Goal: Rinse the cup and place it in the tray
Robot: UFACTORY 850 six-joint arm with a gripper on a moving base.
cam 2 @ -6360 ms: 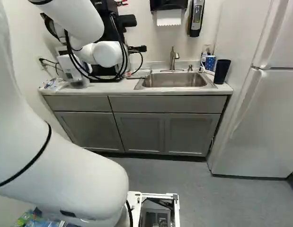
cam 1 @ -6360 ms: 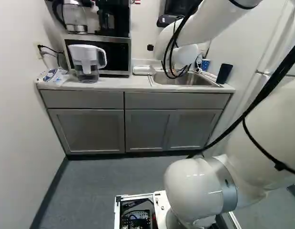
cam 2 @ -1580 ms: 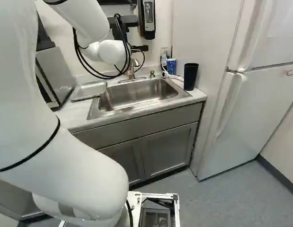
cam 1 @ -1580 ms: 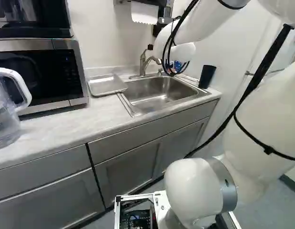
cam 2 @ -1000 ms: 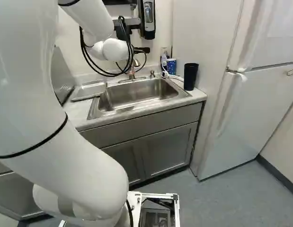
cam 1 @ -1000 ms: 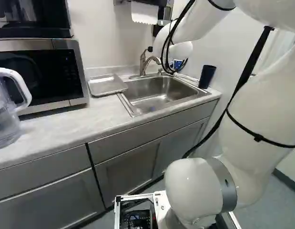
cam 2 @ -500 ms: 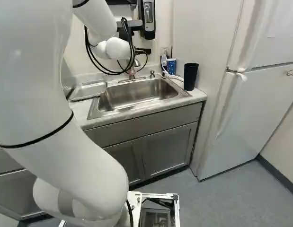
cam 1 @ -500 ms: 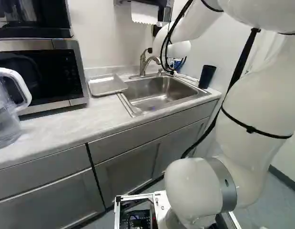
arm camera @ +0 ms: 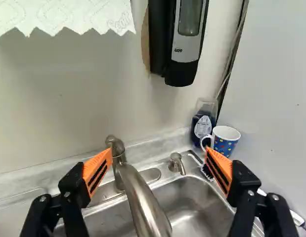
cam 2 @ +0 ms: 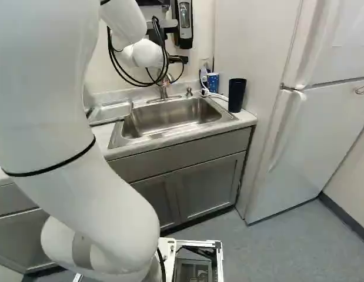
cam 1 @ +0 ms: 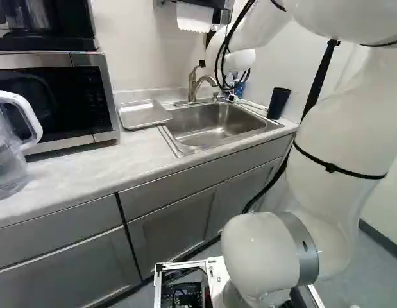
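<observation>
- Spanning wide, the fingers (arm camera: 97, 173) of the gripper (cam 2: 179, 59) stand well apart, orange pads turned inward.
- Faucet (arm camera: 143, 202): between the fingers in the wrist view; its curved spout runs back toward the camera over the sink (cam 1: 211, 125).
- Cup (arm camera: 226, 140): blue, spotted, upright, at the back corner of the counter (cam 1: 76, 170), beyond the sink. Its handle faces the bottle (arm camera: 203, 123). In the wrist view it lies ahead of the gripper, just past one pad. That pad does not touch it.
- Bottle: holds blue liquid; stands beside the cup, near the wall.
- Pump (arm camera: 176, 164): at the sink's back rim, between faucet and cup.
- Brush (arm camera: 207, 172): near the cup, partly hidden behind a finger.
- Tumbler (cam 2: 236, 95): black, at the counter's end, right of the sink in both base views.
- Tray (cam 1: 145, 114): flat on the counter, between microwave (cam 1: 54, 102) and sink in the left base view.
- Pitcher (cam 1: 9, 154): on the counter, at the left of the left base view.
- Dispenser (arm camera: 185, 44): on the wall, above the pump in the wrist view.
</observation>
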